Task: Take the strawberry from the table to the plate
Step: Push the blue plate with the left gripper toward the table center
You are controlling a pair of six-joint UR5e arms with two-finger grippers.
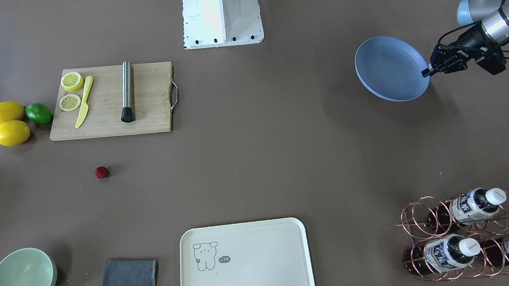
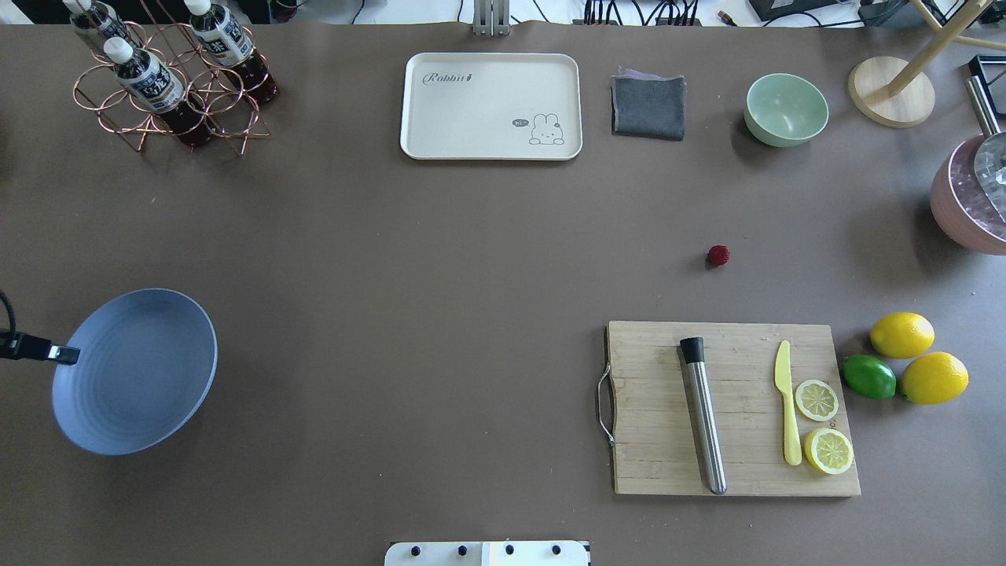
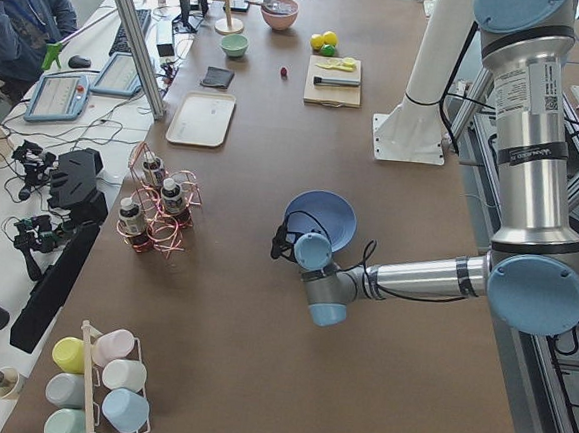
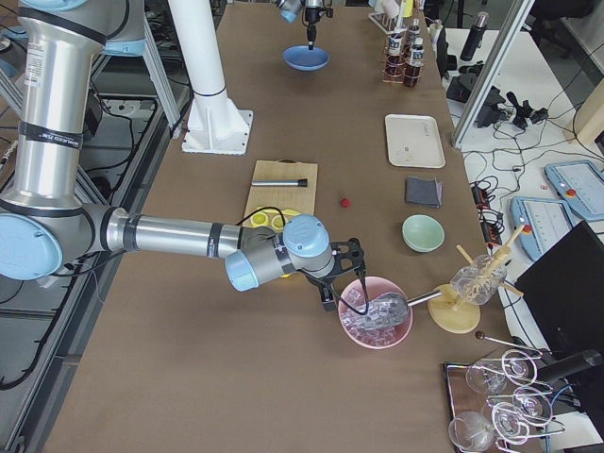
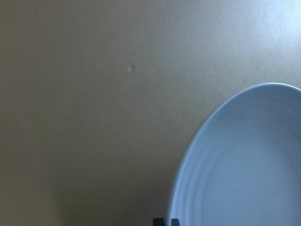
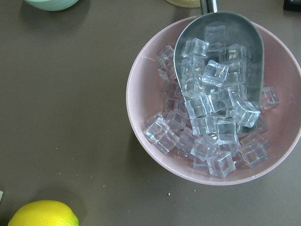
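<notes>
Closest to the robot's base, on its right-hand side, I saw the wooden cutting board (image 2: 660, 440) lying flat on the tabletop (image 2: 440, 267). It carried a steel rod with a black end (image 2: 703, 424), a yellow knife (image 2: 788, 409) and two lemon slices (image 2: 816, 399). Just beside the board's outer edge sat two whole lemons (image 2: 901, 334) with a lime (image 2: 868, 376) touching them.

At about the same depth on the other side, the left pincer (image 1: 426, 73) was clamped on the rim of the light-blue plate (image 1: 389, 66). Its fingers were pinched close together over the edge, and the plate looked tilted rather than lying flat. Nothing lay in it.

A little farther out, the strawberry (image 2: 717, 255) rested alone on the bare tabletop, just beyond the board and well apart from the plate.

Out past the lemons, the right pincer (image 4: 344, 294) hung over a pink bowl (image 6: 141, 94) full of ice cubes with a metal scoop (image 6: 221, 33) resting in it. I could not tell from that side view whether its fingers were spread or together.

Along the far edge stood a copper wire rack of bottles (image 2: 169, 102), a cream tray (image 2: 487, 102), a folded grey cloth (image 2: 648, 106) and a pale green bowl (image 2: 786, 110).
</notes>
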